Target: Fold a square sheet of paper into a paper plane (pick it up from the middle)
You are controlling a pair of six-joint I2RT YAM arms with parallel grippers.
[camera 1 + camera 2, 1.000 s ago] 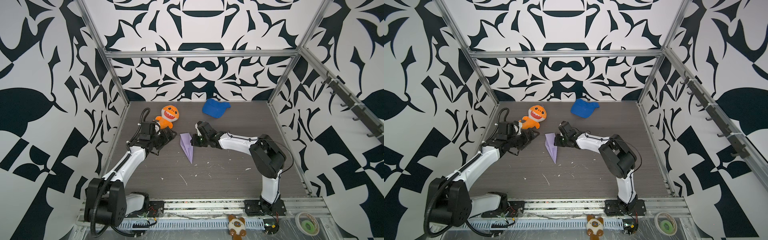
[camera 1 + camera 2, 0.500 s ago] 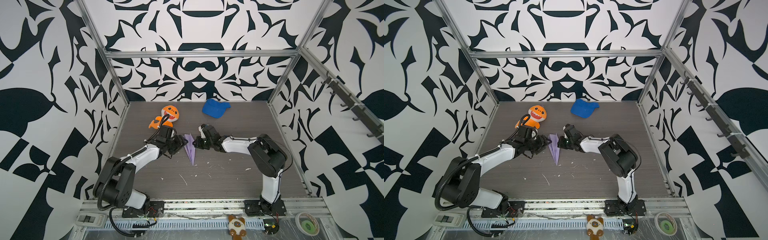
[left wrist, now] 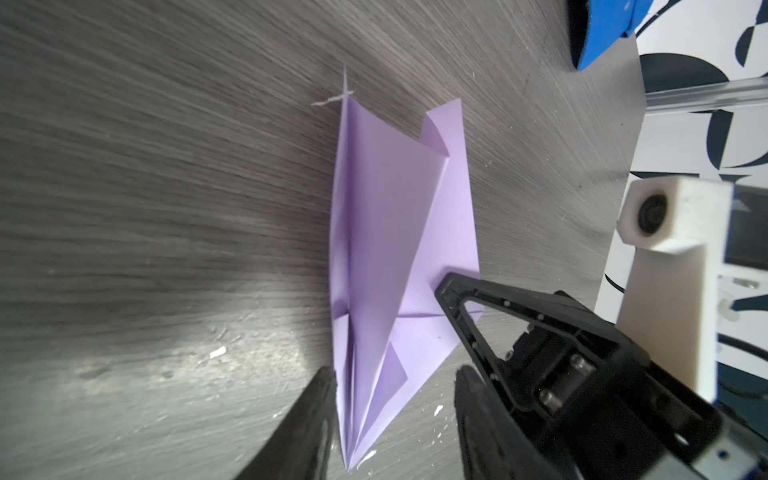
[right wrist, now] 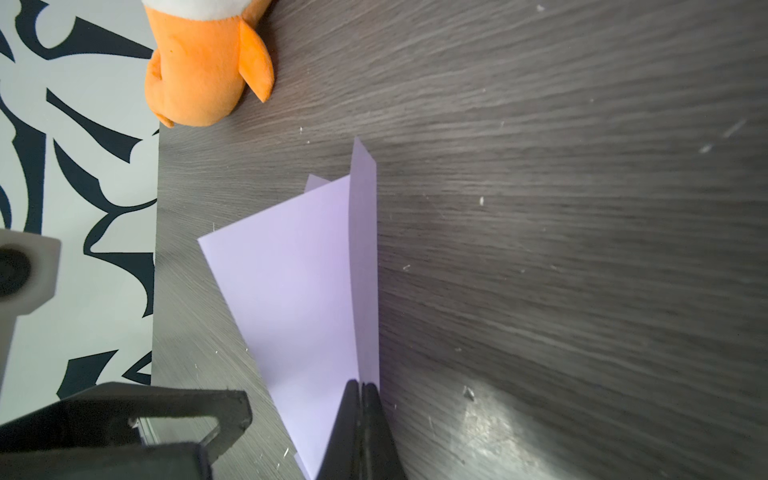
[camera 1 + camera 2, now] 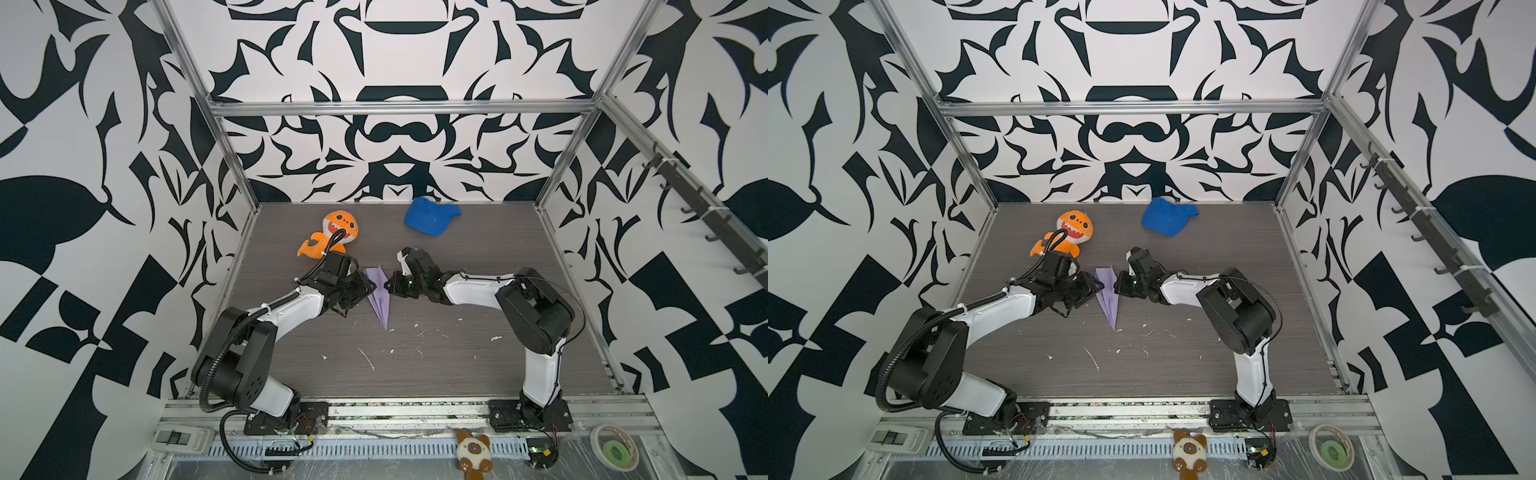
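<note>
While the right gripper (image 4: 362,390) pinched the raised fold of the paper plane (image 5: 380,297), steadying it mid-scene with nose pointing near, the left gripper (image 3: 393,378) stood spread astride its far end, presumably readying a grasp.

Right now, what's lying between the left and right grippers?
The paper plane lies between the left gripper and right gripper, in both top views.

The paper plane (image 5: 380,299) is laid at mid-worktop (image 5: 415,374), flanked by the left gripper (image 5: 365,291) on its left and the right gripper (image 5: 389,286) on its right. Behind the left gripper the plush shark (image 5: 332,235) is placed; the cap (image 5: 430,216) is set further right and further back.
</note>
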